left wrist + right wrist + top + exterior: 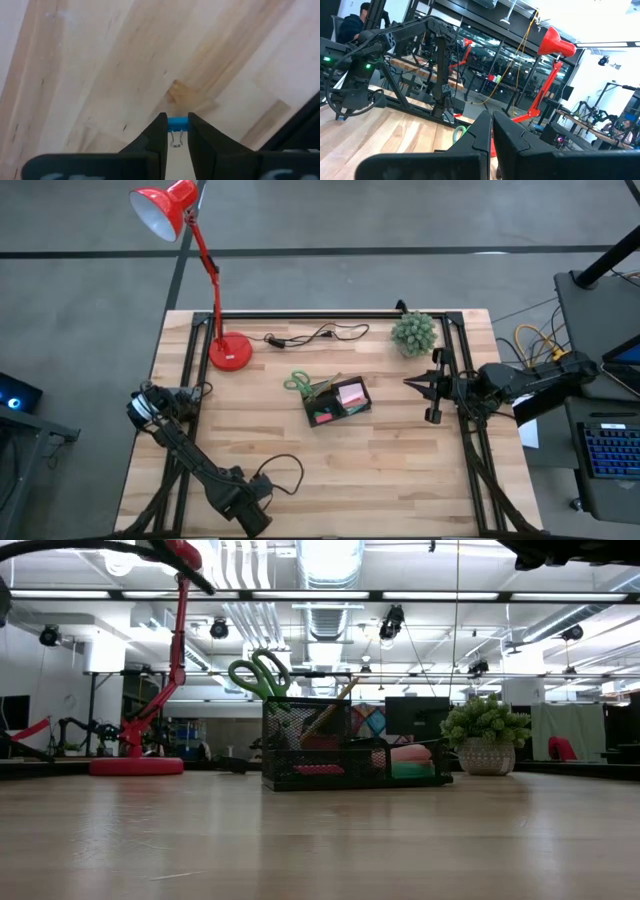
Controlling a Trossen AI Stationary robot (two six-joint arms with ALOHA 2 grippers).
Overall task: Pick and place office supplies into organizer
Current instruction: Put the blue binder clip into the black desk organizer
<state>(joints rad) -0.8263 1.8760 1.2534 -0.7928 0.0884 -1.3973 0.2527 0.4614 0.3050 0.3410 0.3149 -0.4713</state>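
The black mesh organizer [337,401] stands mid-table. It holds the green-handled scissors [298,383], a yellow pencil [335,710] and a pink sticky-note pad [351,392]. In the low view the scissors [258,675] stick up out of the organizer [350,752]. My left gripper [138,412] is near the table's front edge, left of the middle, shut on a small blue binder clip [176,123]. My right gripper [410,383] hovers right of the organizer, below the plant, fingers shut [491,119] and holding nothing. My left gripper pinches the blue binder clip by its blue body [176,122] between the two fingertips [159,131]. The fingers point down at the wood from above. The clip's silver wire loop [175,141] lies in the gap between the fingers. The left wrist view shows the clip [340,118] at the gripper's lower end.
A red desk lamp has its round base [230,353] at the table's far left. A black cable [315,335] lies along the far edge, and a small potted plant [414,333] stands at the far right. Bare wood [330,480] spreads across the near half.
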